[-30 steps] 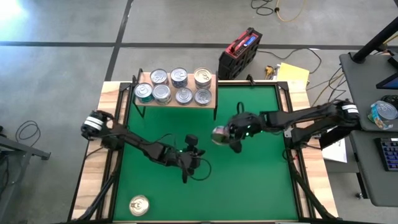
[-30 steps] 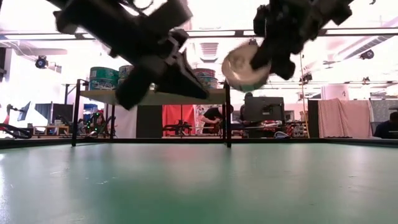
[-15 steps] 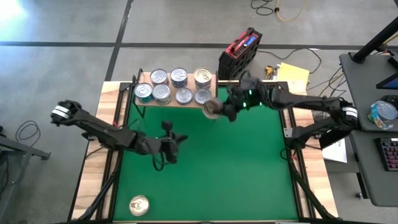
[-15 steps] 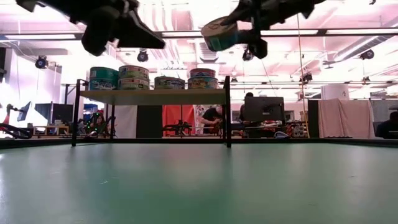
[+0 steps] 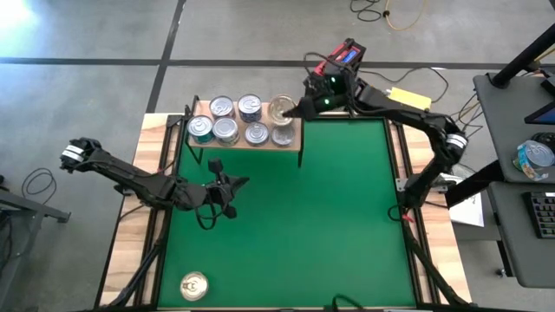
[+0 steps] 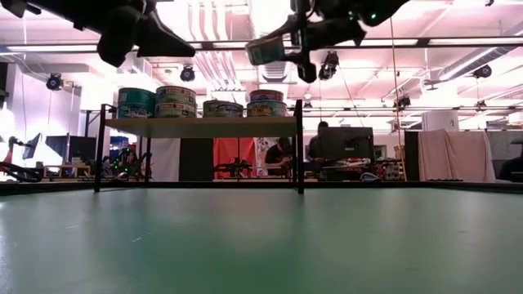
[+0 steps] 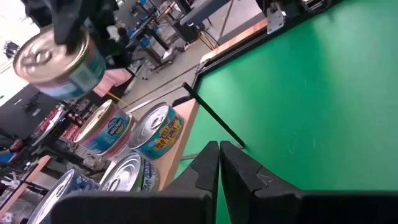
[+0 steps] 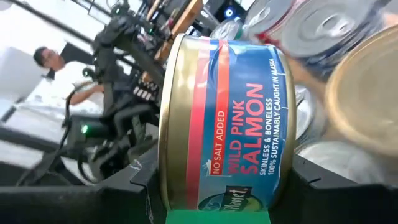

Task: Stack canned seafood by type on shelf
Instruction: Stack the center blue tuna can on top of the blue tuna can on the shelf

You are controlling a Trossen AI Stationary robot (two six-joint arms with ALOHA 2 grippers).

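the right end effector (image 5: 299, 108) gripped a wild pink salmon tin (image 8: 221, 124) by its sides and held it in the air above the shelf (image 5: 247, 139), over the shelf's right end and clear of the tins already standing there. tins (image 5: 236, 121) sat in seven spots on the shelf in two rows, some stacked two high, and a gold-topped tin (image 5: 281, 106) lay directly under the carried one. the left end effector (image 5: 227, 191) was clenched on nothing and hung over the green mat (image 5: 347, 208), in front of the shelf and to its left. one more gold-topped tin (image 5: 193, 285) lay on the mat far in front of the shelf, near the table's front edge.

the likely trouble was in the set-down. the carried tin looked tilted rather than level, so lowered onto the tin beneath it could land off centre, slide off, or nudge neighbours toward the shelf's edge. letting go too high could make it bounce and roll off the shelf.

the right wrist view alone showed the label, which settled the type; the high view gave only lids. the low view (image 6: 265, 51) showed the clear gap between the carried tin and the shelf tins, which the high view flattened. the left wrist view showed its own fingers (image 7: 208, 168) pressed together.
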